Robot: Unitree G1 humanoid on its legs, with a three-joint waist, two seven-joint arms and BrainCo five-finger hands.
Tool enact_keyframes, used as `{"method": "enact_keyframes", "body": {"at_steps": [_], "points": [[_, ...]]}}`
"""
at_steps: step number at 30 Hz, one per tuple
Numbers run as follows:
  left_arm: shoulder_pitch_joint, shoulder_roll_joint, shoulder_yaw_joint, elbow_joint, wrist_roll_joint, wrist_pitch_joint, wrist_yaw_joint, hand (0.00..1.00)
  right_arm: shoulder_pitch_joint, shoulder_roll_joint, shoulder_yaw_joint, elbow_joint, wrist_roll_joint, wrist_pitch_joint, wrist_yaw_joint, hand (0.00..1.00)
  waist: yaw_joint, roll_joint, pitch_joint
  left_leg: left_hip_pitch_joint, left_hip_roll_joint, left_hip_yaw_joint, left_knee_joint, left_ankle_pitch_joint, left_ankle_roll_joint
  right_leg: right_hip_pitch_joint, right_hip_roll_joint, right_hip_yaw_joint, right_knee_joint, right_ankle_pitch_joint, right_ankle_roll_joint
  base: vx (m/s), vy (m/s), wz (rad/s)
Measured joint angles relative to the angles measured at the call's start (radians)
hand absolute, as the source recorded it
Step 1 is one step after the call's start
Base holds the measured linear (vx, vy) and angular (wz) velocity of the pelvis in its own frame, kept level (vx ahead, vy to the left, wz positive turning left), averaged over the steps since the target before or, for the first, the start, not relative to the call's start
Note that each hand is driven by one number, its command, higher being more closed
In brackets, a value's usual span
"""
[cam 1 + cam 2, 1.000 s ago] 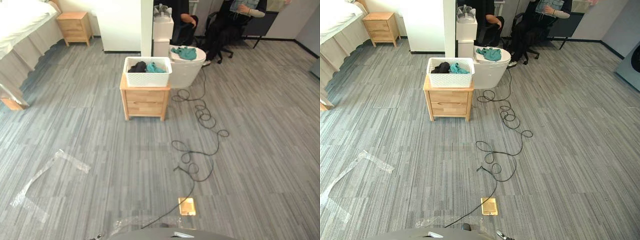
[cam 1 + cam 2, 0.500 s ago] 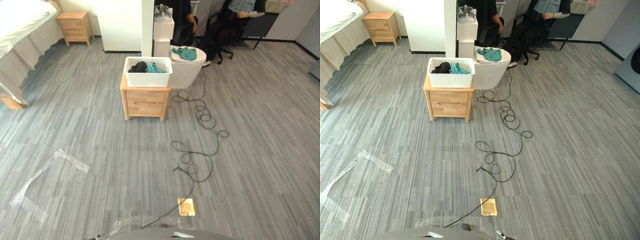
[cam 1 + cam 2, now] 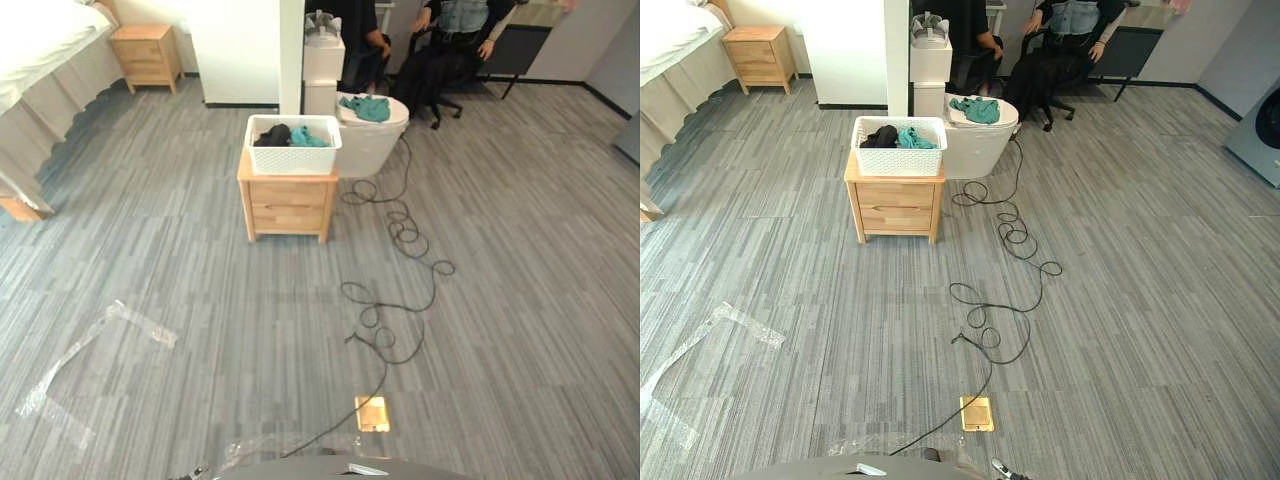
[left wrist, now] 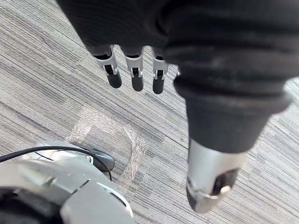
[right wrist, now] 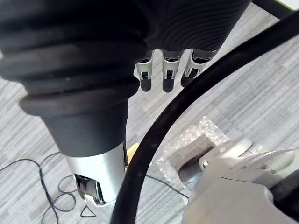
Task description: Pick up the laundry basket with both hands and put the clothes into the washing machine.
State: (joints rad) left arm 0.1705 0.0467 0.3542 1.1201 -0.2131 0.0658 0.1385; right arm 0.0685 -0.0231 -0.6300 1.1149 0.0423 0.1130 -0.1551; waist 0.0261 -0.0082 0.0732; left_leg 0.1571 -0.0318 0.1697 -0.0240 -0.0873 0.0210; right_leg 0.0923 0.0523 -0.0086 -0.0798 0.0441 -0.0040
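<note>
Sitting on a wooden nightstand, the white laundry basket is across the room from the robot, well apart from both hands. Clothes in basket: dark item on robot's left side, teal item beside it. White toilet is just beside the nightstand on robot's right, w/ another teal cloth on its lid. Washing machine, grey w/ dark round door, is at far right edge of right eye view, well apart from basket.

L hand: fingers straight, hanging over grey striped floor, holding nothing. R hand: fingers straight & relaxed too, nothing in it, floor below.

Person in dark clothes is seated behind the toilet; 2nd person partly visible next to them. 2nd nightstand is far left by bed. Clear tape strips lie on floor at near left; brass floor plate is close to robot.
</note>
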Motion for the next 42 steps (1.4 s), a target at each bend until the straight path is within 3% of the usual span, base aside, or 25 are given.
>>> {"method": "enact_keyframes", "body": {"at_steps": [6,8,10,11,12,14,16,19,22,24,25,26,27,28,29,30,31,32,33,34,36,38,40,42], "points": [[0.0,-0.013,0.043,-0.009,-0.021,-0.002,0.0,0.0,0.01,0.013,0.017,-0.042,0.0,0.0,0.0,0.0,0.01,-0.002,0.007,-0.001,0.005,0.026,0.008,-0.009,0.001,-0.012,0.005,0.023,0.016,-0.003,0.002,-0.06,-0.003,-0.13],[-0.003,-0.015,0.048,-0.011,-0.025,-0.002,0.0,0.0,0.007,0.014,0.029,-0.057,0.001,0.0,0.0,0.0,0.011,-0.006,0.011,-0.024,0.008,0.031,0.035,-0.023,0.008,-0.044,0.005,0.023,0.061,-0.031,0.014,-0.05,0.006,-0.07],[-0.02,-0.016,0.059,-0.013,-0.042,-0.002,0.0,0.0,0.004,0.02,0.038,-0.082,0.013,-0.001,0.0,0.0,0.017,-0.01,0.026,-0.057,0.012,0.04,0.095,-0.062,0.019,-0.129,-0.016,-0.023,0.23,-0.123,0.028,-0.02,0.008,-0.02],[-0.033,-0.015,0.069,-0.012,-0.042,-0.002,0.0,0.0,0.006,0.02,0.039,-0.088,0.034,-0.001,0.0,0.0,0.022,-0.017,0.042,-0.066,0.013,0.027,0.12,-0.096,0.024,-0.205,-0.039,-0.081,0.401,-0.167,0.045,0.01,0.001,0.08],[-0.042,-0.014,0.076,-0.012,-0.042,-0.002,0.0,0.0,0.005,0.02,0.041,-0.094,0.037,0.0,0.0,0.0,0.024,-0.013,0.045,-0.071,0.015,0.024,0.131,-0.101,0.023,-0.257,-0.054,-0.117,0.506,-0.175,0.044,0.02,-0.018,0.23],[-0.062,0.001,0.076,-0.012,-0.039,-0.001,0.0,0.0,0.013,0.029,0.048,-0.118,0.049,-0.001,0.0,0.0,0.022,-0.033,0.073,-0.065,0.024,-0.006,0.184,-0.128,0.017,-0.411,-0.122,-0.198,0.845,-0.189,0.047,0.1,-0.039,0.32],[-0.063,0.005,0.076,-0.012,-0.039,0.003,0.0,0.0,0.016,0.036,0.047,-0.118,0.06,-0.001,-0.001,0.0,0.021,-0.037,0.074,-0.042,0.046,-0.02,0.196,-0.147,0.003,-0.454,-0.151,-0.217,0.91,-0.215,0.046,0.22,-0.056,0.23],[-0.07,0.007,0.074,-0.011,-0.039,0.003,0.0,0.0,0.014,0.039,0.024,-0.118,0.102,-0.002,-0.002,0.0,0.008,-0.032,0.075,0.012,0.085,-0.056,0.169,-0.162,-0.034,-0.497,-0.225,-0.268,0.787,-0.222,0.054,0.4,-0.158,0.34],[-0.105,-0.007,0.066,-0.011,-0.037,0.002,-0.004,0.0,0.009,0.037,-0.043,-0.116,0.147,0.0,-0.006,0.0,-0.014,-0.005,0.091,0.1,0.154,-0.087,0.116,-0.191,-0.097,-0.498,-0.278,-0.275,0.529,-0.133,0.059,0.45,-0.301,0.41],[-0.11,-0.024,0.072,-0.012,-0.025,0.002,-0.014,0.0,0.012,0.039,-0.061,-0.115,0.152,0.002,-0.006,0.0,-0.033,0.011,0.09,0.161,0.207,-0.087,0.073,-0.217,-0.123,-0.498,-0.292,-0.276,0.539,-0.098,0.073,0.56,-0.523,0.39],[-0.104,-0.031,0.087,-0.009,-0.017,0.003,-0.016,0.0,0.016,0.046,-0.068,-0.112,0.151,0.005,-0.006,0.0,-0.045,0.02,0.084,0.189,0.254,-0.083,0.085,-0.219,-0.127,-0.517,-0.27,-0.28,0.646,-0.076,0.11,0.61,-0.597,0.39],[-0.105,-0.034,0.098,-0.011,-0.017,0.004,-0.019,0.0,0.02,0.048,-0.074,-0.111,0.151,0.006,-0.006,0.0,-0.047,0.016,0.082,0.181,0.265,-0.082,0.111,-0.218,-0.128,-0.52,-0.262,-0.282,0.665,-0.076,0.11,0.57,-0.568,0.24],[-0.108,-0.063,0.161,-0.014,-0.017,0.004,-0.022,0.0,0.018,0.051,-0.097,-0.117,0.151,0.005,-0.005,0.0,-0.045,0.04,0.07,0.122,0.326,-0.083,0.269,-0.212,-0.129,-0.513,-0.223,-0.301,0.706,-0.121,0.078,0.45,-0.474,-0.03],[-0.104,-0.082,0.197,-0.016,-0.02,0.006,-0.023,0.0,0.018,0.045,-0.11,-0.121,0.147,0.004,-0.006,0.0,-0.038,0.067,0.057,0.042,0.375,-0.089,0.442,-0.178,-0.108,-0.495,-0.183,-0.321,0.706,-0.161,0.067,0.58,-0.603,-0.15],[-0.1,-0.096,0.229,-0.038,-0.02,0.01,-0.022,0.0,0.019,0.039,-0.109,-0.129,0.147,0.003,-0.008,0.0,-0.028,0.089,0.055,-0.095,0.424,-0.127,0.72,-0.034,-0.03,-0.451,-0.133,-0.337,0.693,-0.206,0.042,0.48,-0.467,-0.25],[-0.096,-0.099,0.232,-0.046,-0.02,0.011,-0.022,0.0,0.023,0.038,-0.108,-0.136,0.147,0.002,-0.01,0.0,-0.022,0.088,0.064,-0.162,0.441,-0.154,0.859,0.01,-0.023,-0.423,-0.108,-0.336,0.68,-0.209,0.025,0.59,-0.53,-0.42],[-0.093,-0.096,0.228,-0.049,-0.02,0.013,-0.021,0.0,0.027,0.027,-0.097,-0.128,0.146,0.0,-0.03,0.0,-0.006,0.098,0.074,-0.26,0.445,-0.178,1.091,0.012,-0.049,-0.345,-0.064,-0.333,0.644,-0.218,-0.022,0.67,-0.529,-0.55],[-0.088,-0.086,0.213,-0.051,-0.021,0.015,-0.02,0.0,0.028,0.017,-0.076,-0.116,0.147,0.002,-0.041,0.0,0.001,0.094,0.083,-0.333,0.431,-0.159,1.228,-0.011,-0.065,-0.249,-0.033,-0.326,0.576,-0.219,-0.031,0.55,-0.421,-0.51],[-0.085,-0.074,0.19,-0.051,-0.021,0.014,-0.02,0.0,0.029,0.017,-0.063,-0.116,0.146,0.002,-0.046,0.0,0.0,0.084,0.087,-0.367,0.416,-0.138,1.247,-0.025,-0.068,-0.201,-0.025,-0.32,0.537,-0.219,-0.032,0.65,-0.463,-0.48],[-0.079,-0.057,0.143,-0.072,-0.021,0.01,-0.015,0.0,0.023,0.017,-0.019,-0.119,0.153,-0.001,-0.052,0.0,0.007,0.05,0.091,-0.428,0.375,-0.051,1.198,-0.057,-0.089,-0.119,-0.017,-0.287,0.446,-0.212,-0.023,0.42,-0.282,-0.43],[-0.078,-0.046,0.134,-0.086,-0.022,0.009,-0.011,0.0,-0.055,0.018,0.03,-0.118,0.155,-0.003,-0.05,0.0,0.022,0.033,0.096,-0.494,0.348,0.039,1.031,-0.102,-0.099,-0.048,0.009,-0.22,0.355,-0.195,-0.002,0.52,-0.289,-0.89],[-0.078,-0.052,0.14,-0.085,-0.042,0.005,-0.009,0.0,-0.125,0.031,0.047,-0.126,0.157,-0.009,-0.046,0.0,0.035,0.026,0.102,-0.515,0.328,0.097,0.817,-0.123,-0.064,0.019,0.027,-0.161,0.296,-0.193,0.002,0.59,-0.169,-1.03],[-0.081,-0.05,0.148,-0.081,-0.049,0.004,-0.006,0.0,-0.142,0.053,0.079,-0.159,0.158,-0.017,-0.045,0.0,0.04,0.02,0.101,-0.522,0.312,0.1,0.611,-0.096,-0.047,0.094,0.033,-0.132,0.259,-0.201,0.015,0.54,-0.004,-0.8],[-0.077,-0.056,0.148,-0.078,-0.049,0.003,0.003,0.0,-0.143,0.065,0.113,-0.175,0.16,-0.038,-0.041,0.0,0.054,0.016,0.102,-0.522,0.304,0.067,0.384,-0.009,-0.057,0.168,0.031,-0.093,0.238,-0.239,0.065,0.65,0.188,-0.8]]}}
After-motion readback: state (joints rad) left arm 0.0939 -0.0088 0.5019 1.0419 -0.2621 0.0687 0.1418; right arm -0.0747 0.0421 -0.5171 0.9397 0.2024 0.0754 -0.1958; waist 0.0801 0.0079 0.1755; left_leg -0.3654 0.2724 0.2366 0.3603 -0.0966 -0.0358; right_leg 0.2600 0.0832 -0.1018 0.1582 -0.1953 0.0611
